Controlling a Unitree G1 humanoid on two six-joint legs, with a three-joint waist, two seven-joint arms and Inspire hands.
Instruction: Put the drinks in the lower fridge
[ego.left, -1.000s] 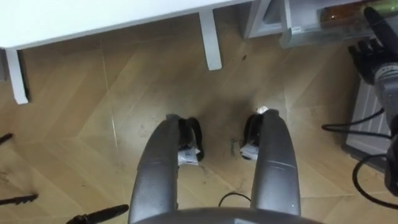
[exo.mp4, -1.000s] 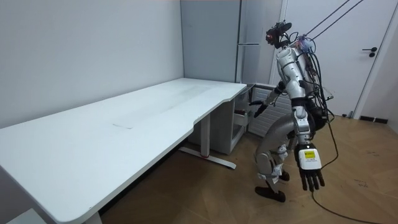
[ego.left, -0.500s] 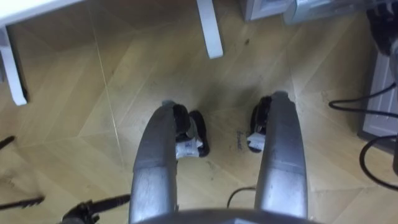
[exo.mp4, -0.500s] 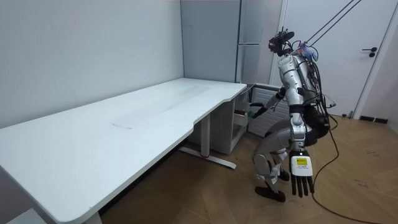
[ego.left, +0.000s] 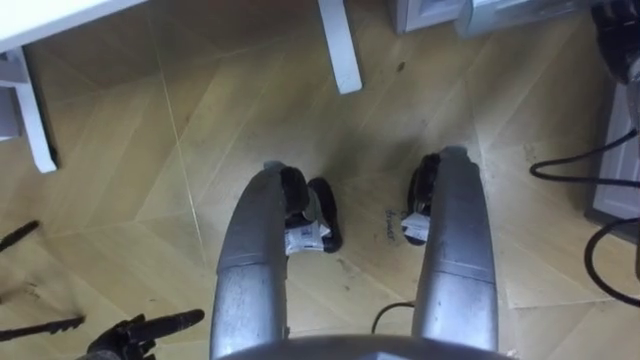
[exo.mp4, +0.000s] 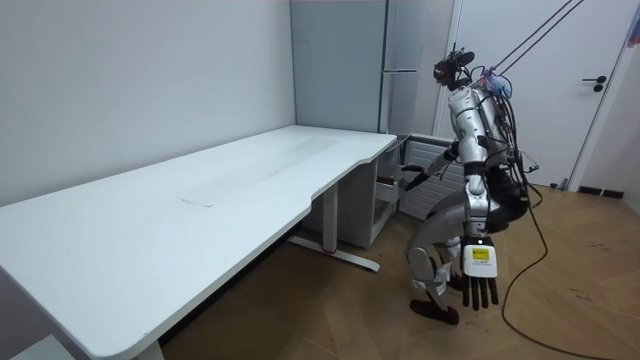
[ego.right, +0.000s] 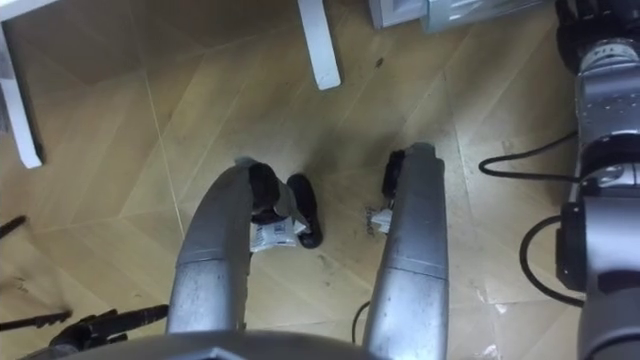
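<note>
Presently the robot stands with bent knees on the light herringbone wooden floor, at the end of the large white counter on the room view's right. It is just before the tall grey fridge at the far side of the room. Its head is tipped down, so the eye views take in its own knees and two slim white counter legs ahead. At their far right edge is the pale translucent drawer of the fridge's lower part, which stands pulled out. The left hand hangs low beside the robot's legs, fingers straight and pointing at the floor, holding nothing. The right hand is stretched forward to the pulled-out drawer; its fingers are not curled round anything. The drinks cannot be made out, neither at that hand nor in the drawer.
</note>
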